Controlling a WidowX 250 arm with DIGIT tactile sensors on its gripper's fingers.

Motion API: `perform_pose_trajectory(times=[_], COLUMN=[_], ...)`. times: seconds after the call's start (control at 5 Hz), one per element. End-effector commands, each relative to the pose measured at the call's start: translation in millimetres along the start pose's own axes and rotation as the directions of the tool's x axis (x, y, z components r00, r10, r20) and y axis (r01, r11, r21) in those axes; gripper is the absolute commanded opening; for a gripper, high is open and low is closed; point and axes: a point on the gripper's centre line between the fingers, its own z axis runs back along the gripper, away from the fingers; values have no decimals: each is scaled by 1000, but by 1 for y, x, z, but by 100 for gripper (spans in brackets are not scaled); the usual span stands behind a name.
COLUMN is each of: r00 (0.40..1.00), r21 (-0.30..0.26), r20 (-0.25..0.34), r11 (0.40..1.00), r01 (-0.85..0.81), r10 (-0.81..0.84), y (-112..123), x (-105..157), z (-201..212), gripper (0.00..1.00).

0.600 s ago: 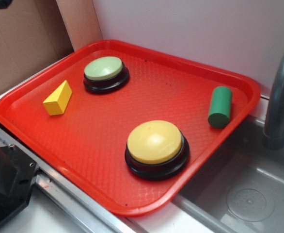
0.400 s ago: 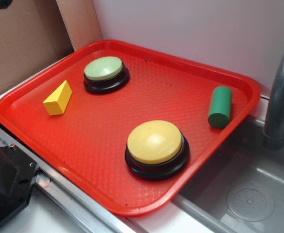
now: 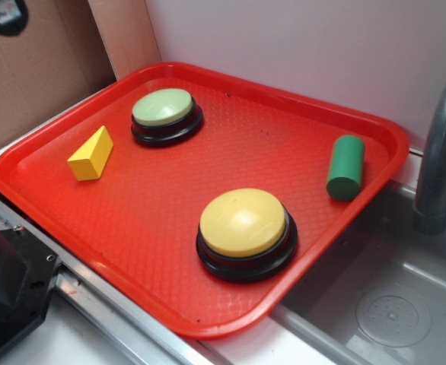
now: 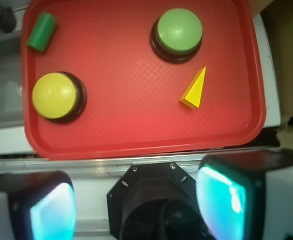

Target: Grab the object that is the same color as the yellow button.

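Biggest thing here is the red tray [image 3: 299,106], sitting on the table right next to a grey sink [image 3: 390,304] with a grey faucet [image 3: 440,152]. On it, the yellow button [image 3: 243,222] sits toward the near, sink-side part, fat dome on a black base. The pale green button [image 3: 163,107] is further back on the other side. A green cylinder [image 3: 346,166] lies on its side near the tray's sink-side rim. Smallest of the lot is the yellow wedge block [image 3: 90,154], alone near the left rim, well apart from everything except the green button, which is just nearby.

The gripper [image 4: 136,200] hangs high above the near edge of the tray, fingers spread wide, nothing between them.

What could go wrong, in my view: the wedge has sloped faces, so if the fingers close across the taper it may squirt out sideways. Coming down off-centre could also shove it into the rim. And the green button is close enough to bump on a sloppy approach.

No brands, labels or writing readable anywhere.
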Motion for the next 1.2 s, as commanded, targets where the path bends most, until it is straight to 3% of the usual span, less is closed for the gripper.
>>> perform_pose_trajectory(times=[0.0, 0.2, 0.4, 0.6, 1.0], r00=[950, 916, 873, 865, 885], r21=[13, -23, 28, 49, 33], r20=[44, 49, 121, 137, 132], r11=[951, 918, 878, 869, 890], r01=[-308, -396, -478, -492, -455], r10=[308, 397, 472, 483, 447], y=[37, 62, 76, 82, 80], x=[14, 24, 31, 40, 59], z=[-45, -74, -92, -117, -160], gripper=[100, 100, 100, 100, 100])
